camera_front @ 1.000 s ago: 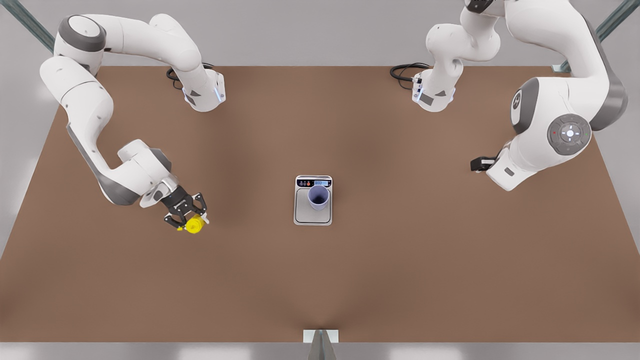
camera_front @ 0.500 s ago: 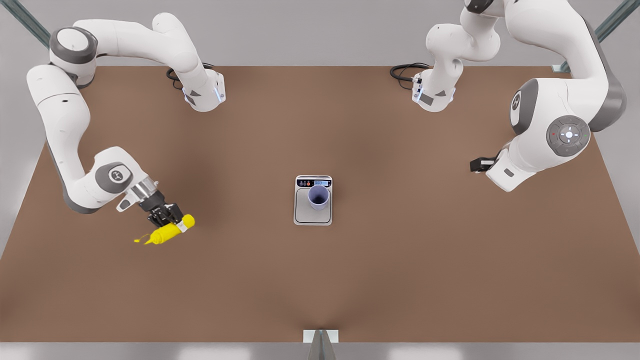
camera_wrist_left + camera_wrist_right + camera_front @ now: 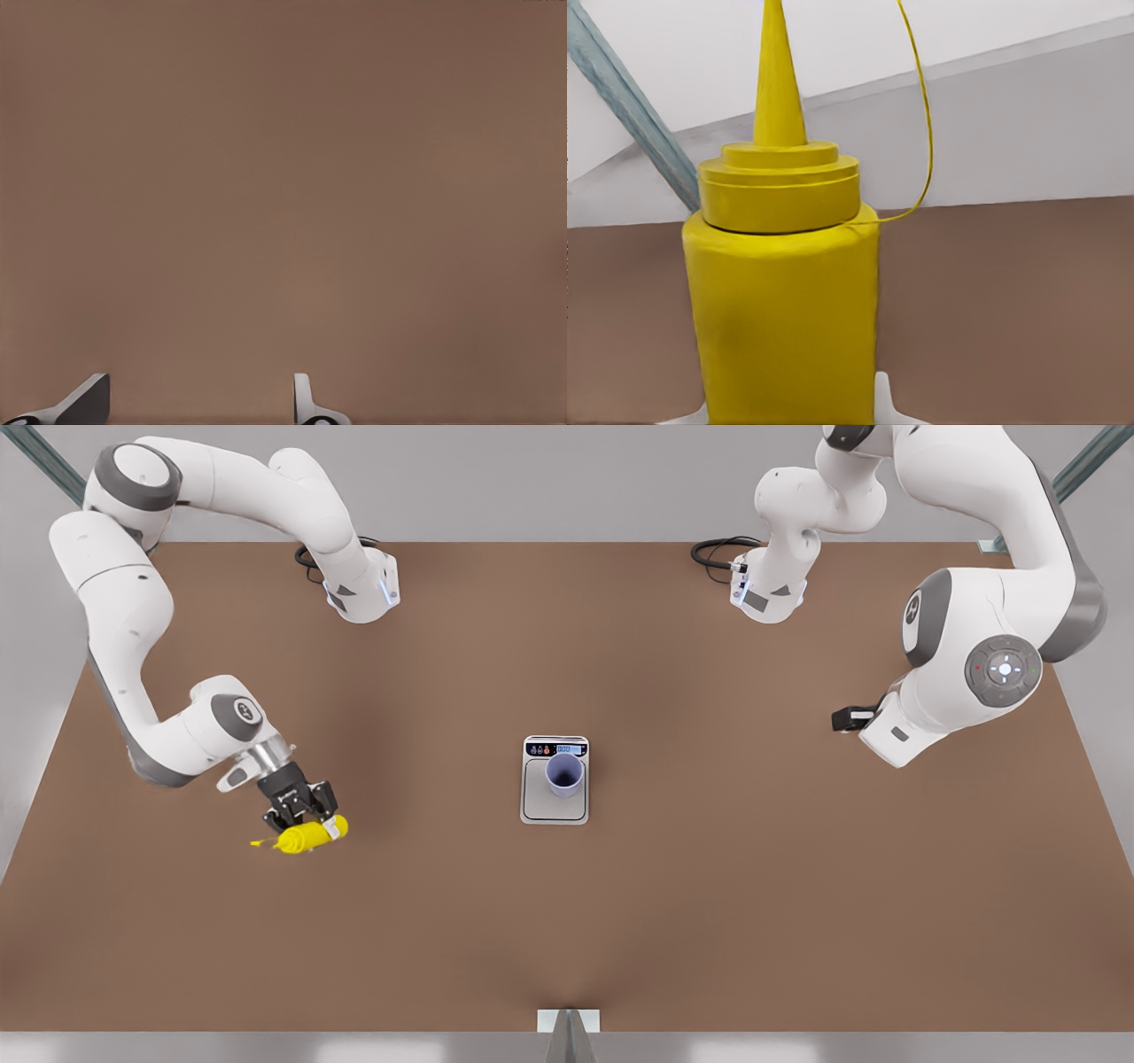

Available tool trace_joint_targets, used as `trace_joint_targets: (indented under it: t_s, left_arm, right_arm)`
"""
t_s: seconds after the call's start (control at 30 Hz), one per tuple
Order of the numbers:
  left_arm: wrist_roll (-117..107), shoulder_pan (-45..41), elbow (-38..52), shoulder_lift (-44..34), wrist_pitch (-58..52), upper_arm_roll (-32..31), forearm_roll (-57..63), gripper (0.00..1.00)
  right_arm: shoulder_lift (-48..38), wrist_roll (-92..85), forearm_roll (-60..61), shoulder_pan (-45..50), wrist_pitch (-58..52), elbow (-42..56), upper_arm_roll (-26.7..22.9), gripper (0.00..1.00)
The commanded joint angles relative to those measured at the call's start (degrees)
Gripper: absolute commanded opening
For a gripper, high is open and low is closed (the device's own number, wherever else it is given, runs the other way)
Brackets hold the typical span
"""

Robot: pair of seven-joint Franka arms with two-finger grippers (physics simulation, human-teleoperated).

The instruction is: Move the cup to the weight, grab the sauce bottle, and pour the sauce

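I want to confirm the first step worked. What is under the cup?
The cup stands upright on the steel platform of the kitchen scale, just below its display strip. The platform patch directly beneath the cup is covered.

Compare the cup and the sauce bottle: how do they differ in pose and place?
The cup stands upright on the scale, untouched; the sauce bottle is tipped sideways, held in the right end effector. The cup is lavender-blue with an open mouth; the bottle is yellow with a pointed nozzle. Both are small and roughly cylindrical.
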Motion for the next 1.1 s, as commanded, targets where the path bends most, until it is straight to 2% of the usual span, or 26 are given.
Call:
trace_joint_targets:
  t_s: [0.0, 0.1, 0.23, 0.33, 0.5, 0.57, 0.73, 0.93, 1.0, 1.07]
  left_arm:
    - [0.0, 0.0, 0.0, 0.0, 0.0, 0.0, 0.0, 1.00]
    - [0.0, 0.0, 0.0, 0.3, 0.0, 0.0, 0.0, 1.00]
    - [0.0, 0.0, 0.0, 0.4, 0.0, 0.0, 0.0, 1.00]
    - [0.0, 0.0, -0.1, 0.6, 0.0, 0.0, -0.1, 1.00]
    - [0.0, 0.0, -0.1, 0.8, 0.0, 0.0, -0.1, 1.00]
    - [0.0, 0.0, -0.1, 0.9, 0.0, 0.0, -0.1, 1.00]
    - [0.0, 0.0, -0.1, 1.1, 0.0, 0.0, -0.1, 1.00]
    - [0.0, 0.1, -0.1, 1.4, 0.0, 0.0, -0.1, 1.00]
    - [0.0, 0.1, -0.1, 1.4, 0.0, 0.0, -0.1, 1.00]
    - [0.0, 0.0, -0.1, 1.4, 0.0, 0.0, -0.1, 1.00]
  right_arm:
    - [-0.4, -114.7, 0.0, -0.1, -0.9, -0.6, -0.1, 0.58]
    - [-3.6, -116.3, -0.1, 0.5, -9.3, -3.9, -4.1, 0.58]
    - [-5.5, -121.8, -4.6, 3.1, -10.1, -2.7, -6.5, 0.58]
    - [-6.0, -126.6, -4.6, 7.5, -13.4, -1.1, -12.1, 0.58]
    - [-6.6, -139.3, -3.9, 9.6, -18.7, -0.4, -16.3, 0.58]
    - [-6.3, -144.6, -3.3, 9.9, -19.9, -0.1, -16.5, 0.58]
    - [-6.6, -151.0, -0.9, 20.9, -23.5, 3.0, -27.6, 0.58]
    - [-7.6, -159.5, 2.0, 28.6, -25.8, 4.3, -34.1, 0.60]
    - [-7.5, -160.3, 2.3, 29.2, -25.8, 4.7, -34.3, 0.60]
    - [-7.5, -160.3, 3.7, 33.2, -25.8, 6.4, -38.3, 0.61]
